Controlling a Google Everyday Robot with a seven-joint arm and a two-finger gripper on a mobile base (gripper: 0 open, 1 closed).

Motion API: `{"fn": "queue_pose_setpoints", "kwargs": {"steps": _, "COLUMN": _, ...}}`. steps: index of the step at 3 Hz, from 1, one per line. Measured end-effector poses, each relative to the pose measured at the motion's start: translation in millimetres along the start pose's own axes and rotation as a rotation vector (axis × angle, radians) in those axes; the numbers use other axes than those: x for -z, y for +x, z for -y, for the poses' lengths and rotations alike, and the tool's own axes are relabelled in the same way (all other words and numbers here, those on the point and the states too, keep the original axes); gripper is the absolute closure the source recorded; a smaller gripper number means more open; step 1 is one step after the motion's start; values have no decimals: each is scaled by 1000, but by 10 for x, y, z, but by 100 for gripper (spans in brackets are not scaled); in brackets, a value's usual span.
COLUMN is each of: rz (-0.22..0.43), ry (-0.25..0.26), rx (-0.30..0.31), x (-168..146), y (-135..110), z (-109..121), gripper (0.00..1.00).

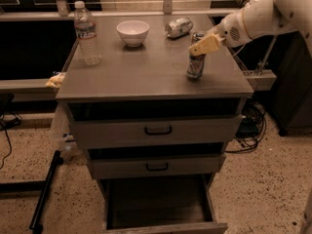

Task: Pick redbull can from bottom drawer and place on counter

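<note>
The redbull can (pixel 196 61) stands upright on the counter (pixel 146 74), near its right edge. My gripper (pixel 201 45) comes in from the upper right on a white arm and sits at the can's top, its yellowish tip crossing in front of the upper part of the can. The bottom drawer (pixel 165 226) is pulled out at the foot of the cabinet, and nothing shows in its dark inside.
A water bottle (pixel 87 33) stands at the counter's back left, with a white bowl (pixel 132 32) and a dented silver can (pixel 178 27) lying at the back. Two upper drawers with black handles (pixel 158 129) are slightly open. Cables (pixel 248 126) lie on the floor at right.
</note>
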State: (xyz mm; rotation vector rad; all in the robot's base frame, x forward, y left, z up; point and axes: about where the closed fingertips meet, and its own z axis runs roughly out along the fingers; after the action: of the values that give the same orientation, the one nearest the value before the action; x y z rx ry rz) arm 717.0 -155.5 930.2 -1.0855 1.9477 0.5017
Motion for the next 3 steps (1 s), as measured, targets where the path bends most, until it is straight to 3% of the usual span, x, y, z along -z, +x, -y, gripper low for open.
{"fn": "queue_pose_setpoints", "kwargs": {"steps": 1, "rz": 11, "ry": -4, "rx": 4, "x": -51, "y": 83, "z": -14, "gripper": 99}}
{"fn": "queue_pose_setpoints", "kwargs": {"steps": 3, "rz": 28, "ry": -9, "rx": 29, "x": -91, "y": 157, "z": -56, "gripper": 57}}
